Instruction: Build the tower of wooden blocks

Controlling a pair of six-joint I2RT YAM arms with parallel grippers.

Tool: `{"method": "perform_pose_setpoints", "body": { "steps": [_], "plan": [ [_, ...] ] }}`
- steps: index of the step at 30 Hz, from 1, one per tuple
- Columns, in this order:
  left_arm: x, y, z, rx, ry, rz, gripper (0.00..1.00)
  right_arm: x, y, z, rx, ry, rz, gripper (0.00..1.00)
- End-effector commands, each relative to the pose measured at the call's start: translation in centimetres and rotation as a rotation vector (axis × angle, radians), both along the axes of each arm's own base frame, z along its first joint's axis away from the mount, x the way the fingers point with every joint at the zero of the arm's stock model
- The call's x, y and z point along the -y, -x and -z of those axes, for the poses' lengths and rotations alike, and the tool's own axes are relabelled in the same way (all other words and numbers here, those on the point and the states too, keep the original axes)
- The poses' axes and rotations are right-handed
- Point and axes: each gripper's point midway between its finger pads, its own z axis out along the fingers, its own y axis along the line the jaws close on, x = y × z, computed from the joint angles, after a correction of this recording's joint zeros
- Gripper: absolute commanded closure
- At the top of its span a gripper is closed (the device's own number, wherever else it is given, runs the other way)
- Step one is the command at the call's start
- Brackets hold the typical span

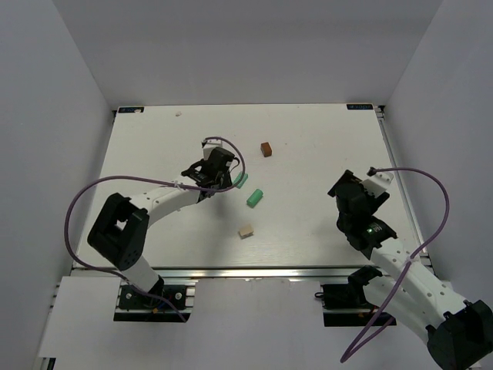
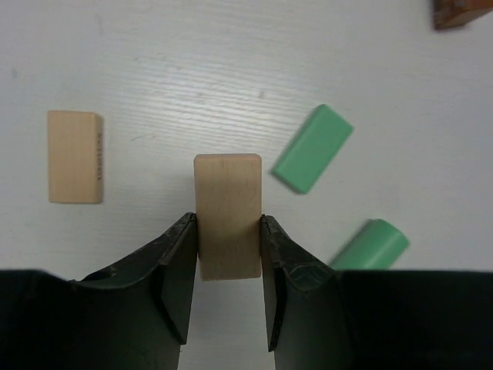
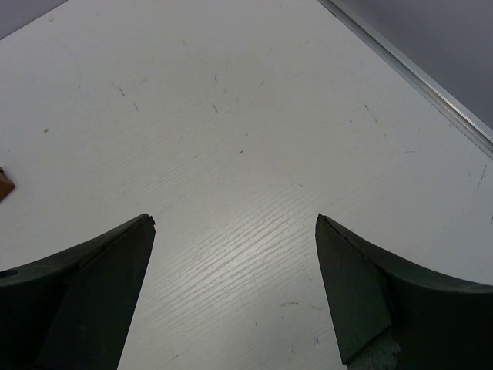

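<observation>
Six small wooden blocks counted across the views, all over the white desk [image 1: 154, 139], none stacked on another.

Three tan. Clenched in the left claw [image 2: 227, 221]: the first tan block [image 2: 227, 189], fingers pressed against its two long sides, its far end jutting past the fingertips. Lifted off the desk. Flat on the desk to the left of that claw in the left wrist view: the second tan block [image 2: 75, 156], apart from the claw, hidden under the arm from above. Alone nearer the front edge: the third tan block [image 1: 246, 230], well apart from the rest.

Two mint green. Lying tilted just right of the held block: the first green oblong [image 2: 312, 149], close but not touching. Further right and nearer the front: the second green oblong [image 2: 370, 245], partly cut off by the claw's body in the wrist view, apart from the other green one.

One dark brown cube [image 1: 266, 149], farthest back of the group, near the middle of the desk, touching nothing.

Over on the right side, the right claw [image 3: 235, 222] released, jaws spread wide over bare desk, gripping nothing, well apart from every block. Only a sliver of brown at the left edge of its wrist view.
</observation>
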Motion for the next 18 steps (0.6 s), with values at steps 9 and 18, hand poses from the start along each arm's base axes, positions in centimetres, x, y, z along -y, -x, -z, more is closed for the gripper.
{"method": "perform_pose_setpoints", "body": {
  "steps": [9,18],
  "plan": [
    [-3.9,-2.2,3.6,-0.032,-0.015,-0.072,0.89,0.8,-0.1,-0.8,0.027,0.008,0.055,0.11],
    [-4.5,-2.4,6.5,-0.089,-0.063,-0.068,0.89,1.2,-0.1,-0.6,0.008,0.034,0.079,0.11]
  ]
}}
